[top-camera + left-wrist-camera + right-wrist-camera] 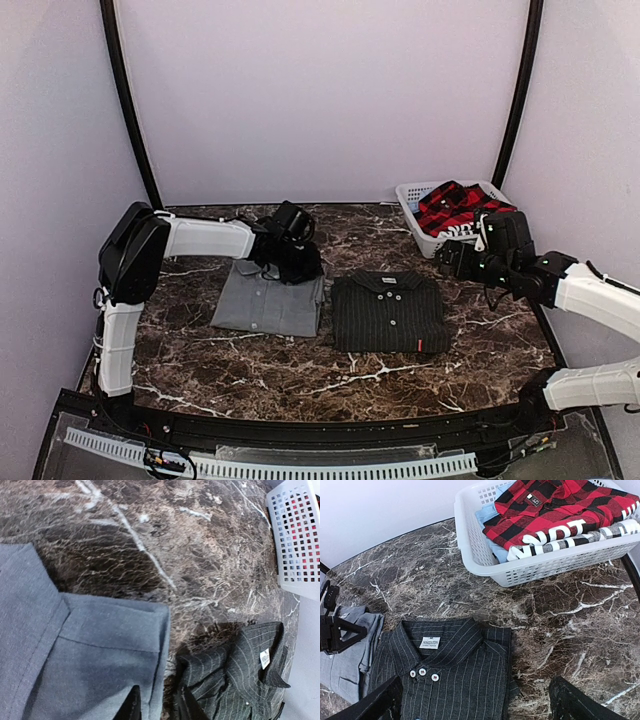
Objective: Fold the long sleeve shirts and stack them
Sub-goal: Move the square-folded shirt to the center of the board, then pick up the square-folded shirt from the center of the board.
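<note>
Nearest me on the counter [300,370] lie two folded shirts, collars pointing away. The black pinstriped shirt [388,312] is on the right and the grey shirt [265,302] is just beside it on the left. Whether their edges touch, I cannot tell.

My left claw [157,705] hangs low over the grey shirt's collar end. Its jaws are a little apart with nothing pinched that I can see; one finger is over grey cloth, the other over the gap toward the pinstripes. My right claw [476,695] hovers past the pinstriped collar with its jaws wide apart and empty.

Farther back, at the right rear corner, the white slatted basket [545,567] holds the red-and-black plaid shirt [555,505], folded. It lies on top of a pale blue cloth [487,515] and a grey cloth with white lettering [570,537].

I judge two shirts folded on the counter, and the plaid one already folded and stacked in the basket. The risks I watch:
- **Lifting the grey shirt:** pinching only the top layer at that edge would let the fold fall open on the lift.
- **Neighbouring shirt:** the right-hand finger sits close enough to the pinstriped collar to snag and drag it.
- **At the basket:** a deep grab could bring up the other cloths with the plaid, or tip the light basket.
</note>
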Tool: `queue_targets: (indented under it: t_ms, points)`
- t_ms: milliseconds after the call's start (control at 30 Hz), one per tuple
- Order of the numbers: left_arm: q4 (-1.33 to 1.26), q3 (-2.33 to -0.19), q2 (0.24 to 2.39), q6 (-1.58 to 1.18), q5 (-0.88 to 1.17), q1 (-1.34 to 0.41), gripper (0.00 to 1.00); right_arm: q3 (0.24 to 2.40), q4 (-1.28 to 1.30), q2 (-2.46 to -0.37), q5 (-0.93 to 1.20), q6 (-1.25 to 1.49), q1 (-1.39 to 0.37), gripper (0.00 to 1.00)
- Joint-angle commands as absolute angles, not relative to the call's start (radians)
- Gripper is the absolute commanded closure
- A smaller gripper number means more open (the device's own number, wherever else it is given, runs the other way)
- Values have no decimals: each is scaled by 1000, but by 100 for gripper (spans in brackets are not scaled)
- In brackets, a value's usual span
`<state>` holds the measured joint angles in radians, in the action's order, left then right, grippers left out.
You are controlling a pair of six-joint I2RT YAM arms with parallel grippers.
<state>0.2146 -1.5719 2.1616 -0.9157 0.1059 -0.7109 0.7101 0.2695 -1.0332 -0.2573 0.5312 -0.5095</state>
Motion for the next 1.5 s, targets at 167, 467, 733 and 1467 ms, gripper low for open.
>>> queue_targets:
  t_ms: [167, 467, 733, 1467]
  points:
    - [289, -1695, 2117, -800, 191, -719, 50, 731, 260, -1033, -302, 502, -501, 2]
    - [275, -1673, 2033, -702, 282, -727, 31, 738, 294, -1062, -246, 511, -502, 2]
    - [222, -1473, 1928, -674, 364, -747, 29, 711, 309, -1117, -166, 543, -502, 3]
    - [234, -1479, 2120, -636, 268, -869, 37, 617, 222, -1373, -41, 604, -455, 26]
